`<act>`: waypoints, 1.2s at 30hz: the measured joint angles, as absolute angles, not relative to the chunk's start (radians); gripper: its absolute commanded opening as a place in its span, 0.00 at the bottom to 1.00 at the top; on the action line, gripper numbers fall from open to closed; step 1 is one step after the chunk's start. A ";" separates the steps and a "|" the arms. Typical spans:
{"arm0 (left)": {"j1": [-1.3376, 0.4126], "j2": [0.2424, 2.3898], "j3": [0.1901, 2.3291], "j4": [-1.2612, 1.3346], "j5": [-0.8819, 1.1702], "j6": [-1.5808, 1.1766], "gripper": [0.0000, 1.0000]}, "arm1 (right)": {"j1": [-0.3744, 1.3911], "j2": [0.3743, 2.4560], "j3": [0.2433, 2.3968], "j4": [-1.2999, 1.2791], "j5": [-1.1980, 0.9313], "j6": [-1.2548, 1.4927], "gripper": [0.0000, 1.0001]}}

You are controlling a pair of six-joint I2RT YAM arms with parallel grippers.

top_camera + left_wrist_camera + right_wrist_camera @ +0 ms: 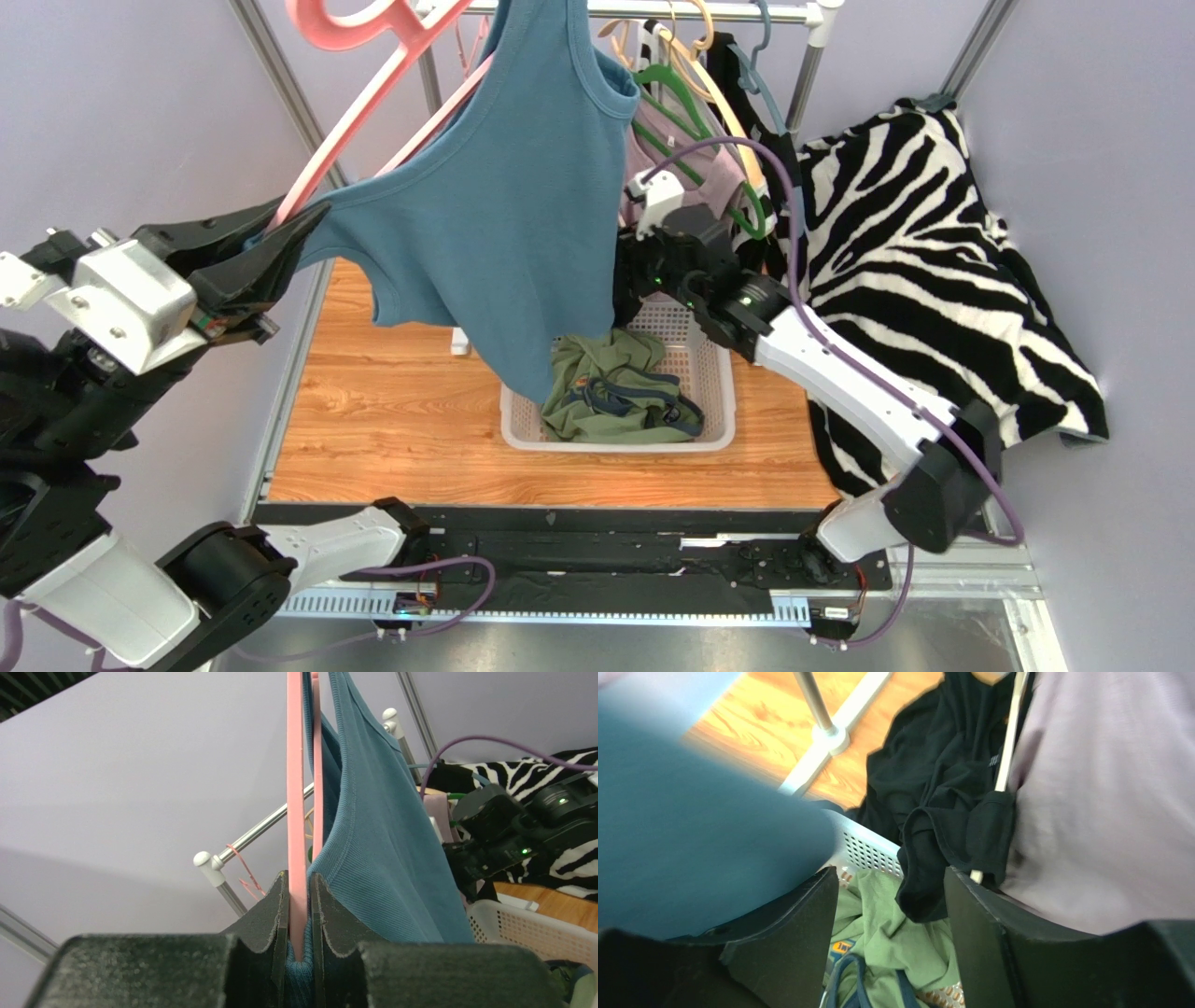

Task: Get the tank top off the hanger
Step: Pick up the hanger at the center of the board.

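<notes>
A teal tank top (pixel 491 210) hangs on a pink hanger (pixel 368 101) that is held off the rail. My left gripper (pixel 302 231) is shut on the hanger's low end, with teal fabric pinched under it. In the left wrist view the pink bar (pixel 297 812) runs up from between my fingertips (pixel 300 910), with the tank top (pixel 393 868) to its right. My right gripper (pixel 629 280) is open at the tank top's right edge, above the basket. In the right wrist view its jaws (pixel 892 910) hold nothing, with blurred teal cloth (pixel 689 833) against the left finger.
A white basket (pixel 709 434) holds a green garment (pixel 603 378) below the tank top. Other hangers (pixel 687 98) with black (pixel 934 798) and lilac (pixel 1102 798) garments hang on the rail (pixel 730 11). Zebra fabric (pixel 926 266) lies at right.
</notes>
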State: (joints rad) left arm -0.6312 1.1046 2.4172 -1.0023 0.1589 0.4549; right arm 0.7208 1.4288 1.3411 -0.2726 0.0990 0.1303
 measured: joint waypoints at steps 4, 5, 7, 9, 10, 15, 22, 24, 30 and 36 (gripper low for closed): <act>-0.627 1.089 2.434 -1.010 0.163 0.456 0.00 | 0.722 1.559 1.408 -0.302 0.141 0.112 0.65; -0.627 1.086 2.438 -1.013 0.164 0.457 0.00 | 0.722 1.586 1.422 -0.304 0.154 0.105 0.65; -0.627 1.077 2.441 -1.021 0.162 0.468 0.00 | 0.722 1.643 1.458 -0.319 0.183 0.093 0.65; -0.627 1.064 2.440 -1.033 0.157 0.480 0.00 | 0.722 1.690 1.491 -0.324 0.208 0.080 0.64; -0.627 1.059 2.439 -1.038 0.155 0.483 0.00 | 0.722 1.707 1.501 -0.326 0.218 0.076 0.64; -0.626 1.014 2.436 -1.082 0.147 0.511 0.00 | 0.712 1.794 1.548 -0.325 0.260 0.047 0.63; -0.619 0.958 2.452 -1.113 0.098 0.553 0.00 | 0.686 1.933 1.635 -0.359 0.257 0.014 0.63; -0.617 0.951 2.464 -1.118 0.084 0.565 0.00 | 0.689 1.954 1.634 -0.375 0.256 -0.004 0.64; -0.614 0.950 2.490 -1.118 0.039 0.579 0.00 | 0.769 1.954 1.636 -0.384 0.329 -0.079 0.66; -0.605 0.950 2.494 -1.118 0.019 0.582 0.00 | 0.892 1.983 1.717 -0.383 0.471 -0.189 0.66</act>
State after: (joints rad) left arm -0.6048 0.9504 2.4939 -1.1183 0.0189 0.5816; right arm 0.8917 1.9827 1.7172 -0.3828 0.4713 -0.1890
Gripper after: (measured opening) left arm 0.164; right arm 0.662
